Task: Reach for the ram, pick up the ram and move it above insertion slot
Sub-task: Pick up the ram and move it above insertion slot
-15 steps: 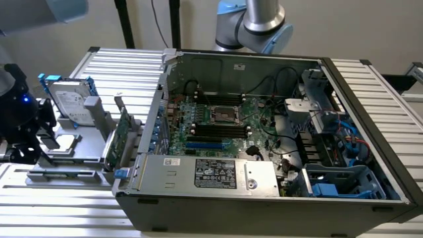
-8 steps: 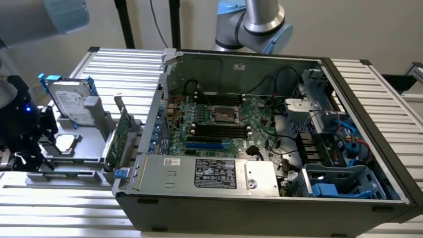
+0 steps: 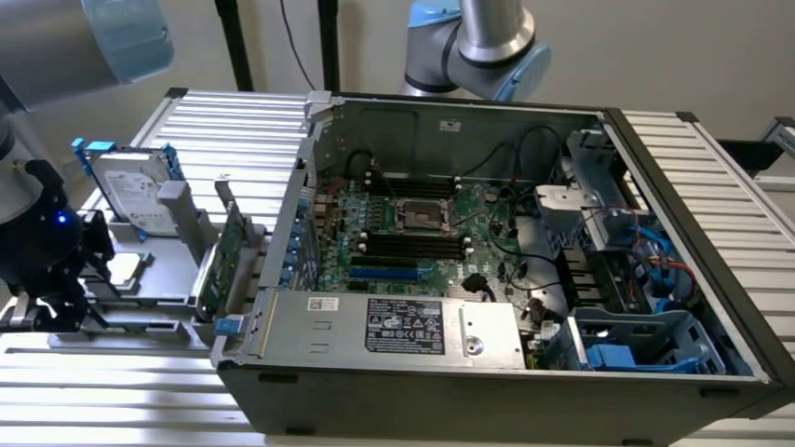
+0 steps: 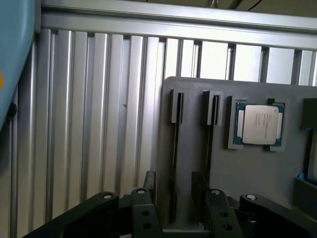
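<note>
**Grey on grey: a reach that wants squaring up**

Ribbed aluminium table [image 4: 89,124] carries everything. On it stands the open computer case [image 3: 497,391], and beside the case's wall, on the exterior view's left, lies the grey fixture plate [image 4: 193,144]. The gripper [image 4: 179,218] hovers over one end of that plate, its fingers [image 4: 143,215] spread apart with nothing clamped between them.

The step in hand is the reach. To do it well, I judge the fingers should straddle the narrow slot nearest the plate's long edge evenly, one to each flat face. The wrist should sit square to the slot, so that neither finger lands on the raised guide or strays to the neighbouring slot, which one finger stands close to. A skewed closing could lever the stick against the slot walls.

The ram [image 4: 174,163], as I take it, stands on edge in that slot. It shows as a thin dark strip running along the plate, and its green face and chips cannot be made out from this angle. It lies well apart from the black memory slots [image 3: 410,244] inside the case.
</note>
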Available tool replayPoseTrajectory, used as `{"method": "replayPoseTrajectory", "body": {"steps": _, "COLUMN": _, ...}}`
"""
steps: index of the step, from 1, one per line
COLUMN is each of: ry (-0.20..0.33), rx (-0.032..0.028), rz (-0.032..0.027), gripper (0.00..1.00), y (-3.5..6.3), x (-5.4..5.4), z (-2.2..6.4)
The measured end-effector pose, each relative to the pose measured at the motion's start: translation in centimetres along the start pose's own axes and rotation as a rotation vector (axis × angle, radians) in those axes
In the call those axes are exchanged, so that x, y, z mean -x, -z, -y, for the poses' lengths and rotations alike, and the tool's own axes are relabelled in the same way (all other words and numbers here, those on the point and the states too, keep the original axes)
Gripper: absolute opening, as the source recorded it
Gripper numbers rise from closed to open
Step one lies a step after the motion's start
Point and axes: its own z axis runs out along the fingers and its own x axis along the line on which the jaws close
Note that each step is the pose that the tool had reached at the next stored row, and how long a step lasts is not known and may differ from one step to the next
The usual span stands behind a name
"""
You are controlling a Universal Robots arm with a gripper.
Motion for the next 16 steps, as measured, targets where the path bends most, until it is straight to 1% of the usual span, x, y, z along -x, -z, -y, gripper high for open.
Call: {"method": "replayPoseTrajectory", "body": {"steps": 16, "ry": 0.000, "rx": -0.0002, "rz": 0.0002, "gripper": 0.42, "y": -2.89, "x": -0.1, "z": 0.05}}
